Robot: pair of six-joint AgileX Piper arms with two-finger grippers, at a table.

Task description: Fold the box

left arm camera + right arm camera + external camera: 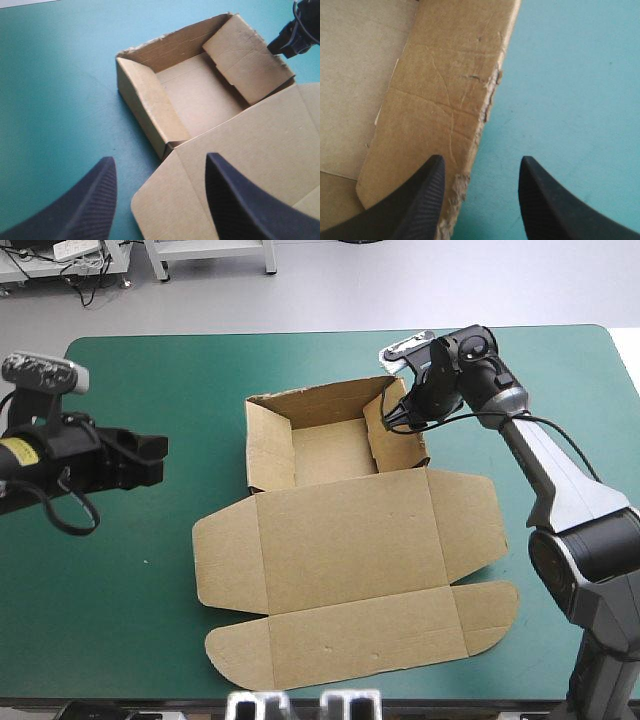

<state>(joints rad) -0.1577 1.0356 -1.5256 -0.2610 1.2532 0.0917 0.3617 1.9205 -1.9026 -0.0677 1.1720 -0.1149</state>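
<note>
High view, box (350,570): you have it in the middle of the tabletop (130,620), its tray (330,450) on the far side with walls up, its lid (350,530) flat on the near side.
Near edge: the lid's outer flap lies close to the tabletop's near edge, so you have little room there.
Left side: bare teal-green cover runs from the box to the left edge, and the left jaws hang over it, well apart from the box.
Far side: a bare strip lies between the tray's back wall and the far edge.
Right side: bare cover lies beside the lid, with the right arm reaching across it to the tray.
Left jaws: partly open, holding nothing; between the black fingers (85,205) you see a rounded corner of the lid, with the tray ahead.
Right jaws: partly open, holding nothing; one finger (415,200) sits over the tray's right wall (445,100), the other over bare cover, with the wall's torn edge between them.
Walls: the left wall (150,107) and the right wall both lean inward.
Hard to tell: whether the right jaws touch the wall; from above, the wrist hides their tips.
Cut off: the left wrist view shows only part of the lid.
</note>
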